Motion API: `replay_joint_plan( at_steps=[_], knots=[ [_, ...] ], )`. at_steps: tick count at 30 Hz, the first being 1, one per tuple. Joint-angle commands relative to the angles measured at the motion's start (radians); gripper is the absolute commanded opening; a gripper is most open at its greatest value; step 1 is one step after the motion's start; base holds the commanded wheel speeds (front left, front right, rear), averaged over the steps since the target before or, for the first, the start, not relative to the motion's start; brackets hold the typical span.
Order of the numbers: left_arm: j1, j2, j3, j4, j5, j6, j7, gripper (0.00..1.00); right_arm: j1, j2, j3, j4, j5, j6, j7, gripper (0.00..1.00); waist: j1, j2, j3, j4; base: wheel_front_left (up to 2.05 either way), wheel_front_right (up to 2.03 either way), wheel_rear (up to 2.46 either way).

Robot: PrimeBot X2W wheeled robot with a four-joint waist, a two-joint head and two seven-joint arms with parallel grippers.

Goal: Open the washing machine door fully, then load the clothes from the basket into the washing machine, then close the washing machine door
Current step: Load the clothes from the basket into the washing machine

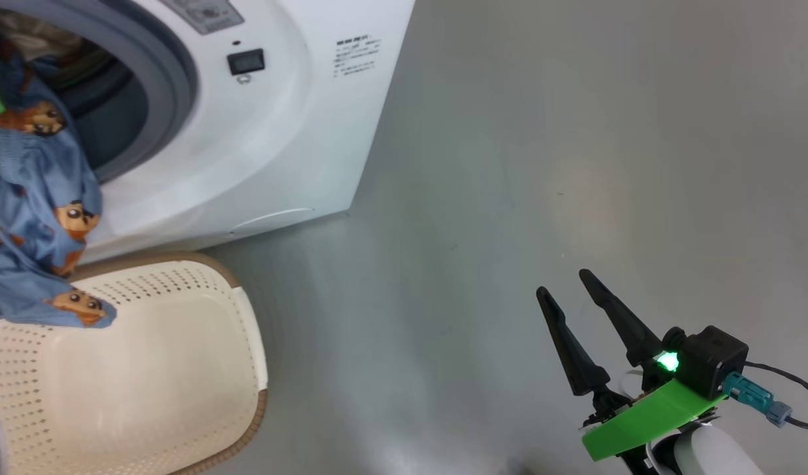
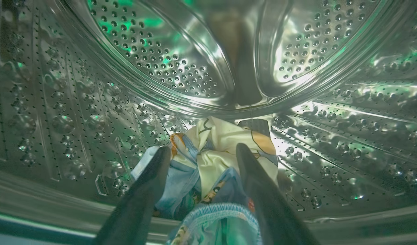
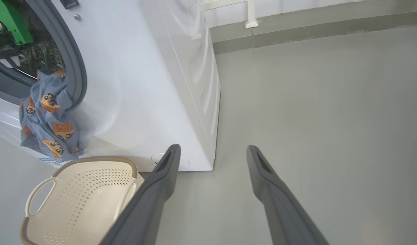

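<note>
One cloth is part-way into the washer. At the far left of the head view the light-blue garment (image 1: 41,218), printed with orange-brown cartoon figures, hangs out of the mouth of the washing machine (image 1: 265,132). It drapes over the grey gasket (image 1: 173,72) and down the white front, ending just over the back rim of the basket (image 1: 179,343). The basket is cream, perforated and brown-rimmed, and it stands on the floor (image 1: 542,132) close against the washer's front.

In the left wrist view a cream cloth (image 2: 222,143) with tan and black print lies bunched on the bottom of the steel drum (image 2: 160,61). The blue garment's stitched hem runs nearer the camera. The left gripper (image 2: 202,148) is spread wide with the hem lying loose between its two fingers, not pinched. Whether a finger touches the fabric I cannot tell.

At the lower right of the head view, well apart from the washer, the right gripper (image 1: 563,284) hangs over the floor, fingers wide, holding nothing.
</note>
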Motion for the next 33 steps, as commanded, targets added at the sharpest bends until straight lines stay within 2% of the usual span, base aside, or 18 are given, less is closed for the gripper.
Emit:
replay_joint_plan(
  at_steps=[1,13,21,24,33],
  knots=[
    [0.019,0.037,0.005,-0.016,-0.003,0.007,-0.011,1.0,0.03,-0.007,0.012,-0.02,0.004,0.003,-0.005,1.0,0.0,0.0,-0.015,0.014,0.0,0.0,0.0],
    [0.126,-0.054,0.017,-0.008,-0.062,-0.033,-0.074,1.0,0.048,-0.015,-0.007,-0.02,-0.007,0.003,-0.005,1.0,0.0,0.0,-0.08,0.087,0.0,0.0,0.0],
    [0.152,-0.098,-0.006,-0.046,-0.063,-0.048,-0.107,1.0,0.044,-0.02,-0.03,-0.035,-0.016,0.003,-0.005,1.0,0.0,0.0,-0.064,0.131,0.0,0.0,0.0],
    [0.179,-0.122,-0.012,-0.091,-0.064,-0.047,-0.112,1.0,0.044,-0.022,-0.04,-0.04,-0.02,0.003,-0.005,1.0,0.0,0.0,-0.057,0.152,0.0,0.0,0.0],
    [0.355,-0.178,-0.021,-0.372,-0.07,-0.051,-0.113,1.0,0.036,-0.029,-0.076,-0.055,-0.03,0.003,-0.005,1.0,0.0,0.0,-0.035,0.214,0.0,0.0,0.0]
  ],
)
